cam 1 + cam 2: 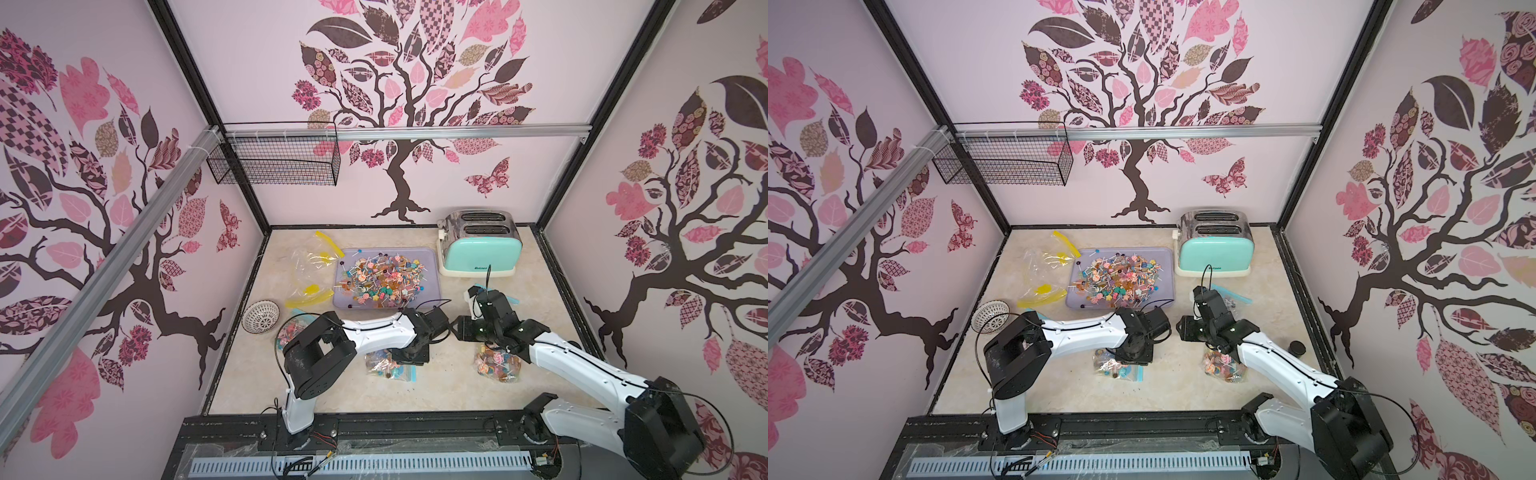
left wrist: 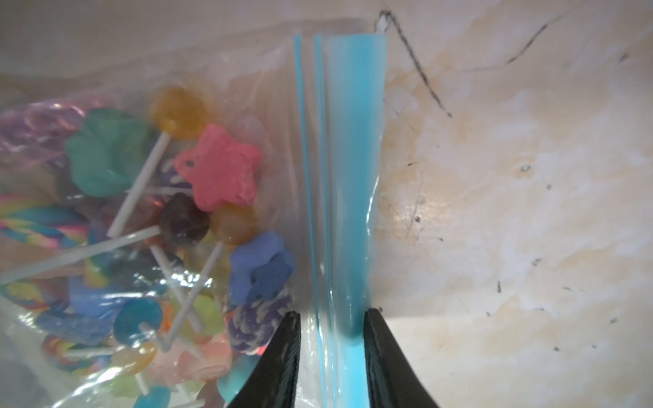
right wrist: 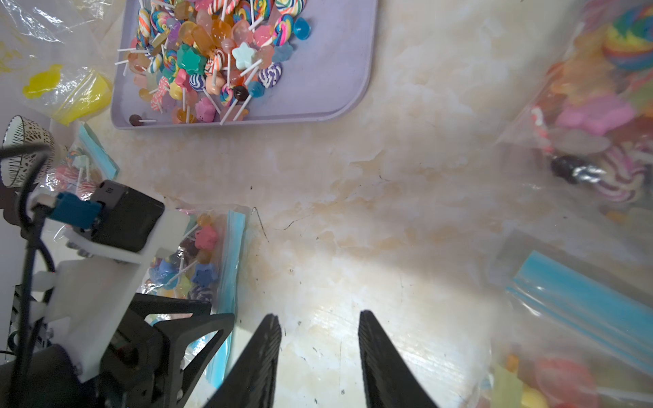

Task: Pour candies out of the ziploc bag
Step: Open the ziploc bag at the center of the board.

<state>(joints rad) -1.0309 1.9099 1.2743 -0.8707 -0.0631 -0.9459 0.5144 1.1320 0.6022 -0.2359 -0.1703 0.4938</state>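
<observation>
Left jaws spread astride the clear ziploc bag's (image 2: pixel 275 106) blue zip strip (image 2: pixel 349 176), candies (image 2: pixel 219 169) inside, mouth facing right; right jaws spread, empty.

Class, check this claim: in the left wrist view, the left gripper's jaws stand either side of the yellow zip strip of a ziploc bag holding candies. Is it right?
Not quite. The left wrist view shows the zip strip is blue, not yellow. The rest holds: the left gripper has its jaws either side of it, on a ziploc bag holding candies.
</observation>
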